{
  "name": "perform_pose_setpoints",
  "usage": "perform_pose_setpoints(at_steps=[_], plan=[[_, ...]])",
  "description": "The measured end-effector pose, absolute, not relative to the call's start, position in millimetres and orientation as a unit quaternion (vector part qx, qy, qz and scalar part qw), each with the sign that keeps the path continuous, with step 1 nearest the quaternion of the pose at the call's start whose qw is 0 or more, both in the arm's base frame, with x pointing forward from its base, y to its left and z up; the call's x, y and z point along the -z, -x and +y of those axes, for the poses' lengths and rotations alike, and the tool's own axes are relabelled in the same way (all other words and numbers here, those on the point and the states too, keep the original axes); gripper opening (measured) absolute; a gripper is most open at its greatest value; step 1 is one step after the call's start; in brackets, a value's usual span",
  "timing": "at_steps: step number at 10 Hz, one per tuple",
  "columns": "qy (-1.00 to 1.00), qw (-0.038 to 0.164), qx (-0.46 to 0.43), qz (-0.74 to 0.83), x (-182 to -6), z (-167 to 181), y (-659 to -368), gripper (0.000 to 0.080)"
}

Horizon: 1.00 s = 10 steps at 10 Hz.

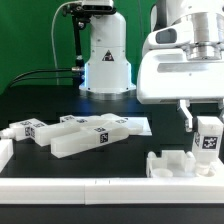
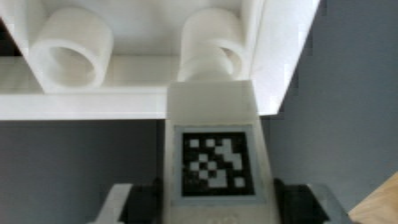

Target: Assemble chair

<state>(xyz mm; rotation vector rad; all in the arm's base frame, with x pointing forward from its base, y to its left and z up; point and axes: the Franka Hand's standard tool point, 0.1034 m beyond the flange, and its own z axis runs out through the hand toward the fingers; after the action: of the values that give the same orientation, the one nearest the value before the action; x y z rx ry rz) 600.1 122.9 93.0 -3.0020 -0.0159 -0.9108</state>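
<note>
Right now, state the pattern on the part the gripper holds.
White part with a black-and-white marker tag; clearest in wrist view.

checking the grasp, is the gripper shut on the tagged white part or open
Shut on it: in the wrist view the gripper clamps the tagged white part from both sides, no gap visible.

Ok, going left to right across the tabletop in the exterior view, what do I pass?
First the pile of loose white tagged parts → white part with round posts → tagged white piece gripped by the end effector.
</note>
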Motion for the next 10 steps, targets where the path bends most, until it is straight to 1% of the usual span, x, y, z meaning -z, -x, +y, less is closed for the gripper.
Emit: perform_pose_setpoints(at_steps=[4, 6, 8, 9, 10], plan=[[0.958, -0.002, 0.286, -0.005, -83.7, 118.3, -599.2, 0.0284], [0.959, -0.004, 0.284, -0.006, -75.0, 118.4, -596.4, 0.0284], [0.961, -0.003, 0.276, -0.007, -75.2, 119.8, -595.1, 0.0284], [0.961, -0.003, 0.277, -0.007, -75.0, 119.6, -595.1, 0.0312], [0.961, -0.003, 0.277, -0.007, -74.8, 119.4, -595.0, 0.0312]])
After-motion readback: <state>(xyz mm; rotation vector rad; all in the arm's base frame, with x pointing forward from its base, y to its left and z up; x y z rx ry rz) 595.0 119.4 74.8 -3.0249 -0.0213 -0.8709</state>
